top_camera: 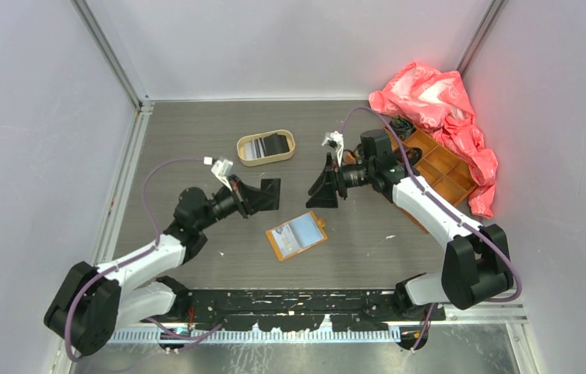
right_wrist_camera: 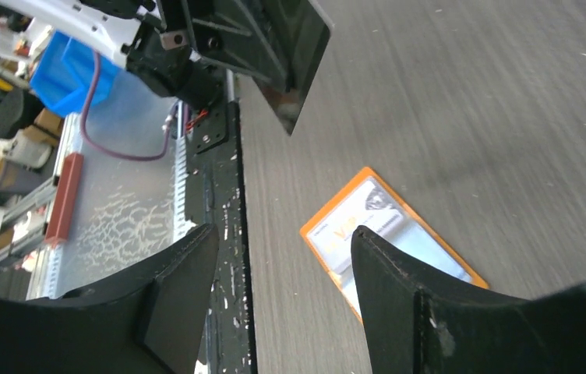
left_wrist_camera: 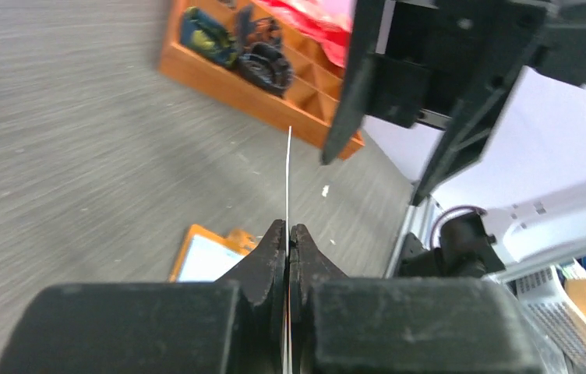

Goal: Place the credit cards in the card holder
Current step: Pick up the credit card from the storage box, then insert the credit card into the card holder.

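The left pincer (left_wrist_camera: 287, 235) is pinching a glossy black card (right_wrist_camera: 298, 78); the right pincer (right_wrist_camera: 284, 234) is gaping near the orange card holder (top_camera: 298, 235).

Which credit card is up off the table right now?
The black card, pinched in the shut left gripper and held in the air. The other cards lie in the oval tray, and a pale card lies on the card holder.

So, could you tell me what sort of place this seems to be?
Probably a robotics lab cell: white panel walls enclose a grey table with two arms bolted on, a blue bin beyond.
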Tool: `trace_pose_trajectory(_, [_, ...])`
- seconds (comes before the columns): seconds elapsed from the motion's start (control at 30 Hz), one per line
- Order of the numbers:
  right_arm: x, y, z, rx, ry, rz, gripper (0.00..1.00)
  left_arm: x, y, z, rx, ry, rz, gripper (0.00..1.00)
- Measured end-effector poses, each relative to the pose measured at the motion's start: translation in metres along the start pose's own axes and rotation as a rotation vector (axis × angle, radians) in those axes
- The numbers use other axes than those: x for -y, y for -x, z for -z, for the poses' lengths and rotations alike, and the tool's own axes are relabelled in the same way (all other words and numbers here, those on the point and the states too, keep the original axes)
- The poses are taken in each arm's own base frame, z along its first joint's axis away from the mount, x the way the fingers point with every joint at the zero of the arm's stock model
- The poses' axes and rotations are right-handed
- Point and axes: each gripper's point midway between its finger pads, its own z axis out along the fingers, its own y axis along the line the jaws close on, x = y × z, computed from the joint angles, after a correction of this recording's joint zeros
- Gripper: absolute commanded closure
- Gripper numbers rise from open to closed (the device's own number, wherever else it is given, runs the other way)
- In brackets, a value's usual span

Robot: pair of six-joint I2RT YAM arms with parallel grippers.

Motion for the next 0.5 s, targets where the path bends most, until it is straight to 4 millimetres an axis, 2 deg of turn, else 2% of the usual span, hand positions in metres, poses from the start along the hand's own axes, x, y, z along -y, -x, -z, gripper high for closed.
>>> trace_pose_trajectory(0.13, [-0.020, -0.011, -0.015, -0.027, 0.077, 0.033, 0.31, 0.038, -0.017, 0.010, 0.079, -0.102, -0.052, 1.00])
trace_pose_trajectory(0.37, [-0.042, -0.024, -0.036, -0.058, 0.159, 0.066, 0.33, 0.073, -0.024, 0.011, 0.184, -0.177, -0.064, 1.00])
trace_pose_trajectory(0.5, [-0.048, -0.025, -0.043, -0.053, 0.181, 0.058, 0.39, 0.084, -0.023, 0.007, 0.227, -0.201, -0.071, 1.00])
